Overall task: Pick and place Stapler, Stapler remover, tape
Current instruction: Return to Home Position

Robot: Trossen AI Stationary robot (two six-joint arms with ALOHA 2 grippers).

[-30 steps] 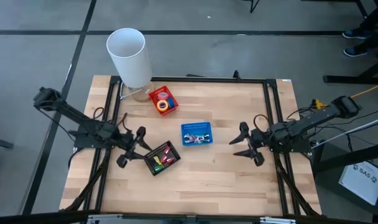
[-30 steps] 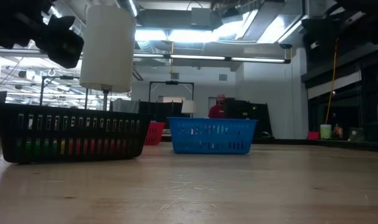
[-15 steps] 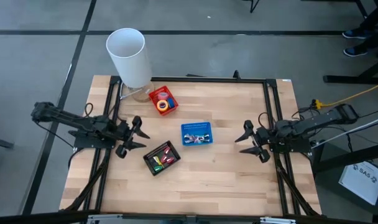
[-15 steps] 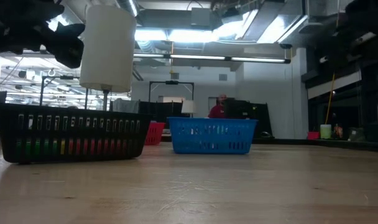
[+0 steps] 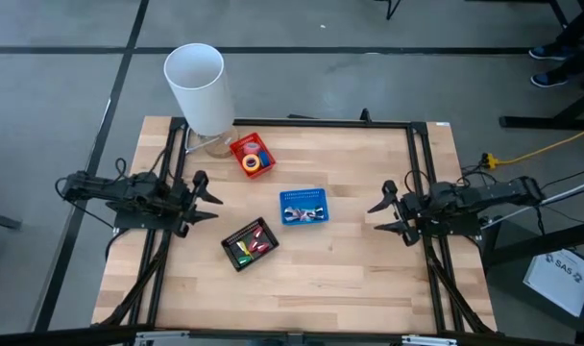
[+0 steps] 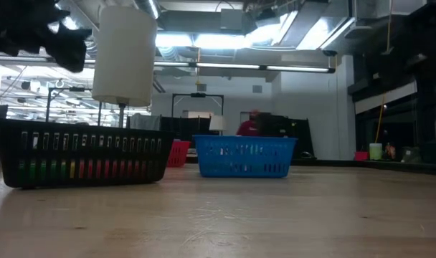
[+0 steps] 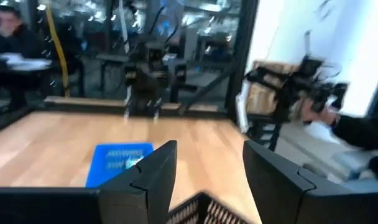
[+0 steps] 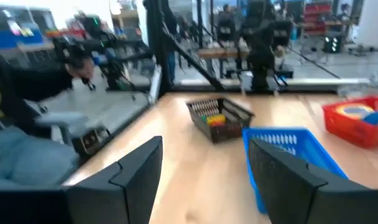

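- The left gripper (image 5: 206, 197) sits at the table's 9 o'clock edge, its fingers part open with nothing between them.
- The right gripper (image 5: 379, 215) mirrors it at 3 o'clock, open a little wider and empty.
- The tape rolls (image 5: 255, 160), yellow and blue rings, lie in the red basket (image 6: 178, 154) at 11 o'clock.
- The red, yellow and green pieces, apparently staplers (image 5: 261, 242), lie in the black basket (image 6: 82, 152) at 7 o'clock of centre.
- The blue basket (image 6: 243, 158) stands near centre; its contents are too small to name.
- Nothing loose shows on the wood, so the sorting looks complete and the step in hand is parking the arms.
- The next move calls for folding each arm to its rest pose, clear of the baskets and the white tube (image 5: 198, 86) at 11 o'clock.
- A white sheet (image 5: 559, 272) off the table at 4 o'clock seems to read "SA5"; no other writing is legible.
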